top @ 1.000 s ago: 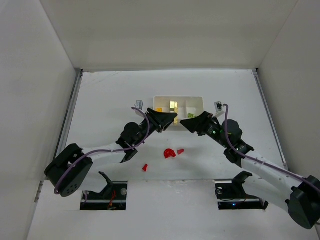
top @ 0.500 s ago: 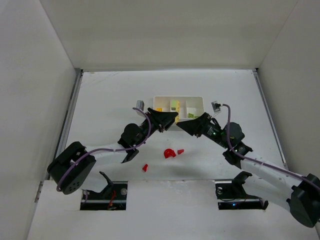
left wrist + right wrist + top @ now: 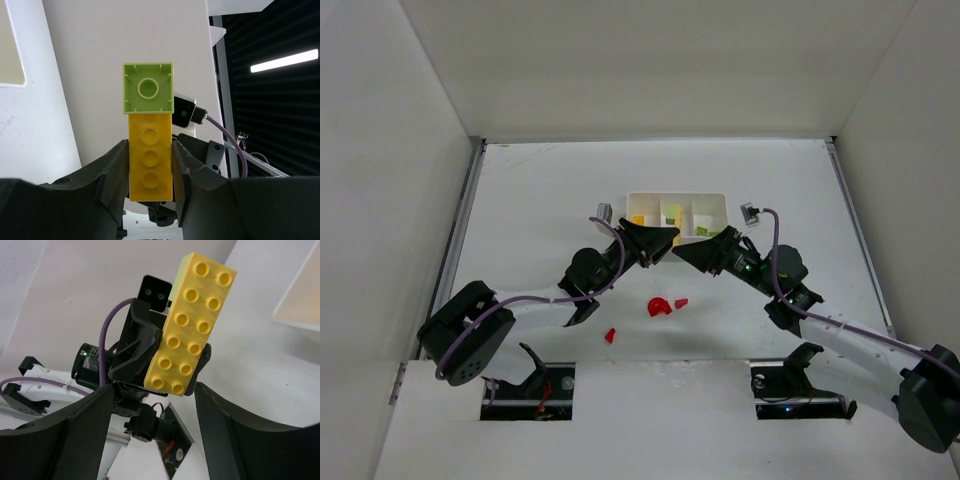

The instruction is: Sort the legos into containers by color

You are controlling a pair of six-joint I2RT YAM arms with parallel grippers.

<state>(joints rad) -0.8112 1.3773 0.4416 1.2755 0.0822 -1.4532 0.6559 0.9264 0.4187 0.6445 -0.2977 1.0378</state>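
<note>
Three red legos point(image 3: 659, 306) lie loose on the near side of the left gripper point(image 3: 657, 241), white tray point(image 3: 677, 196) just beyond its tips. Left wrist: it pinches a yellow brick point(image 3: 150, 157), green brick point(image 3: 148, 89) stuck on its far end. Right wrist: right gripper point(image 3: 152, 390) spread, stack straight ahead. Separating colours, I reckon; next, clamp green, pull.

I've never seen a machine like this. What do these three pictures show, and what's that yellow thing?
These are two robot arms bolted to a white table, each ending in a two-finger gripper. One picture looks down from above; the other two come from cameras on the wrists, so each shows its own dark fingers. On the table lie a white tray with three compartments and three loose red pieces. The left gripper is clamped on a yellow brick with a green brick stuck on its end. The right gripper is open, facing that brick without touching it.
</note>
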